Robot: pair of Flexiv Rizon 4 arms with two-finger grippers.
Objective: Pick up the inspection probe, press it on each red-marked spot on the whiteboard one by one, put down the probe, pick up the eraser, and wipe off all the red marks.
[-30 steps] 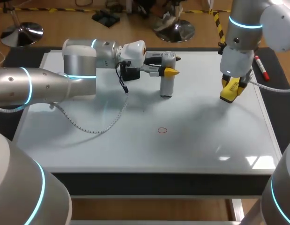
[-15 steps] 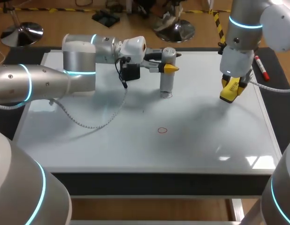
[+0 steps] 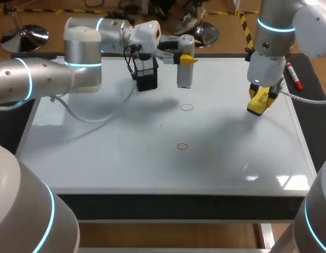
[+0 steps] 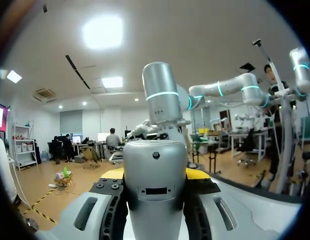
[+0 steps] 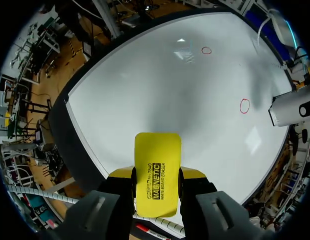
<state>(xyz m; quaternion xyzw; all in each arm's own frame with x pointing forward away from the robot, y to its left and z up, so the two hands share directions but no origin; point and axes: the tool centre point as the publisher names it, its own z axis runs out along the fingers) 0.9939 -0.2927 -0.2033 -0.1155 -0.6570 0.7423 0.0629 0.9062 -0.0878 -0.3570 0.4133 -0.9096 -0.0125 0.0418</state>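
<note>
Up in the air over the far side of the whiteboard [image 3: 99, 153]: the probe [image 3: 184, 76], pinched in the left gripper [image 3: 186, 59]. Held tight in the right gripper [image 3: 258, 99]: the eraser [image 5: 157, 160]. Both red marks [image 3: 187, 107] not wiped yet, probe not put down yet.

Probe [image 4: 155, 190]: lower end cut off at view's edge; body covers most of the yellow tips of left fingers [image 4: 199, 174]. Eraser [image 5: 157, 172]: rear end hidden between right fingers [image 5: 193, 175].

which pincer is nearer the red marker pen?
Right. The right pincer, holding the eraser, is just beside the marker pen; the left pincer, holding the probe, is across the board.
</note>
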